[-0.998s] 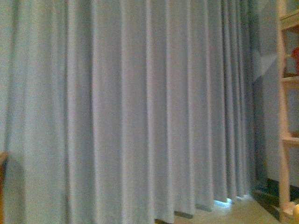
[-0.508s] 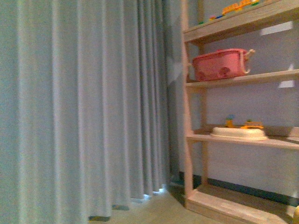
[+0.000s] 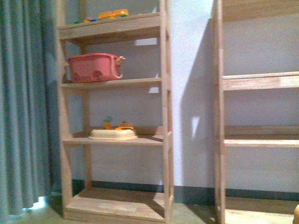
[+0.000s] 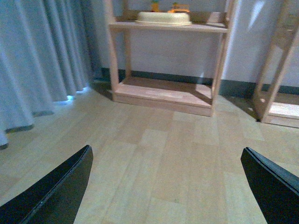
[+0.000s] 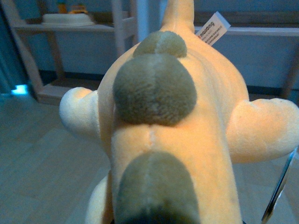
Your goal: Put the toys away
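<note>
The orange-yellow plush animal [image 5: 187, 140] fills the right wrist view, hanging above the wooden floor with its brownish nubs [image 5: 154, 93] and white tag [image 5: 213, 28] facing the camera. My right gripper [image 5: 161, 220] is shut on it; the fingers are almost wholly hidden under the plush. A sliver of the plush animal [image 3: 296, 213] shows at the front view's lower right corner. My left gripper [image 4: 166, 186] is open and holds nothing, its two black fingers [image 4: 56, 193] spread wide over bare floor, well short of the shelves.
A wooden shelf unit [image 3: 163, 107] holds a pink basket [image 3: 93, 67], a cream tray [image 3: 113, 134] with small toys behind it, and colourful toys [image 3: 113, 14] on top. A second shelf unit [image 3: 259, 81] stands to its right. A grey-blue curtain [image 3: 23, 107] hangs at left.
The front view has swung right: the curtain that filled it now sits at the left edge, and both shelf units have come into view.
</note>
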You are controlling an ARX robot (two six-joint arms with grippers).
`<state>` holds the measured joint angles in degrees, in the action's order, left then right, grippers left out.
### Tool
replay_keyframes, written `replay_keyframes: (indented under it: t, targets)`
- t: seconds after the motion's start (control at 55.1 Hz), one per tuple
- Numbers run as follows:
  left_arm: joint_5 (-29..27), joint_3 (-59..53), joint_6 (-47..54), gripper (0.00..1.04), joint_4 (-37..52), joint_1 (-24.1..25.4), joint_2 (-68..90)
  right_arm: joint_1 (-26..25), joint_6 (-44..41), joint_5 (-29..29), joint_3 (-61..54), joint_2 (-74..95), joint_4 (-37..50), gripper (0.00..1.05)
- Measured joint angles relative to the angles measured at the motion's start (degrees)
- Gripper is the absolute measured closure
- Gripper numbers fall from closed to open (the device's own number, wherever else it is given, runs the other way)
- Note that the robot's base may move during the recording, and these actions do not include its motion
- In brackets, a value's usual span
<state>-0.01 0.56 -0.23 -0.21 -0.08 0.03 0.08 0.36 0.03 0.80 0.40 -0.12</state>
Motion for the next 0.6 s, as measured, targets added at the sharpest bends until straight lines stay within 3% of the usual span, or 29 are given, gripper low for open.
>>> replay_keyframes:
  t: [0.599]
  targets:
    - [0.0, 0.0, 0.0, 0.06, 0.0, 0.0, 0.0, -0.1, 0.0, -0.2, 0.0, 0.0, 0.0, 0.97]
